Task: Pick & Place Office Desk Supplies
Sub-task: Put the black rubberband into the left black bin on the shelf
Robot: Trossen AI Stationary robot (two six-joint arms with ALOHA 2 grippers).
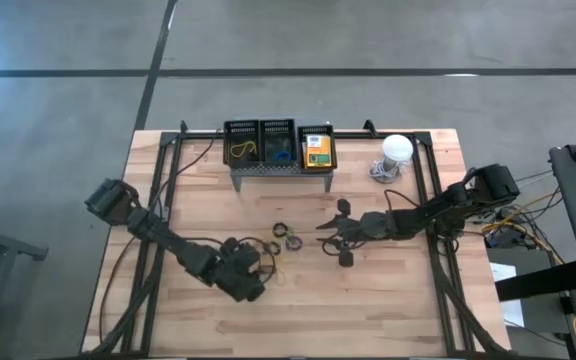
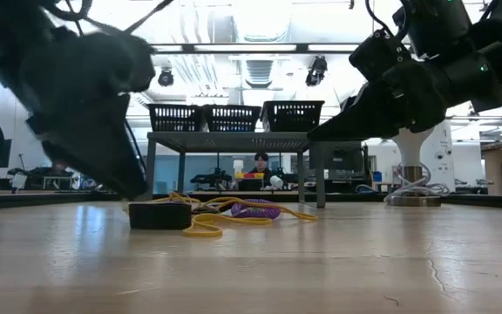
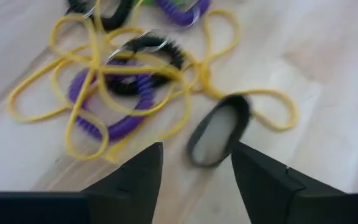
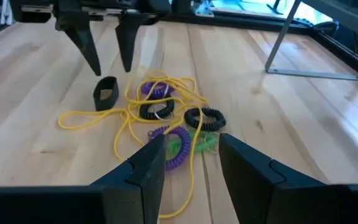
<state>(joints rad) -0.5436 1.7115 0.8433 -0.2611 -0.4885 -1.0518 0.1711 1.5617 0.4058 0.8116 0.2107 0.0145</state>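
Black band loop (image 3: 219, 129) lies closest, flat on the worktop (image 1: 388, 290), just ahead of the left claw (image 3: 196, 163). Fingers apart, straddling empty space, gripping nothing; likely lining up to pinch this loop. Left arm reaches low from the left edge, claw tilted steeply down. Tangle of yellow rubber bands (image 4: 126, 115), purple coils (image 4: 176, 146) and black coils (image 4: 205, 118) sits mid-worktop, loose, touching one another. Right claw (image 4: 191, 155) hovers beside the pile, fingers parted, empty; arm stretched in from the right. Baskets on the grey stand (image 1: 278, 150) at the far edge already hold items.
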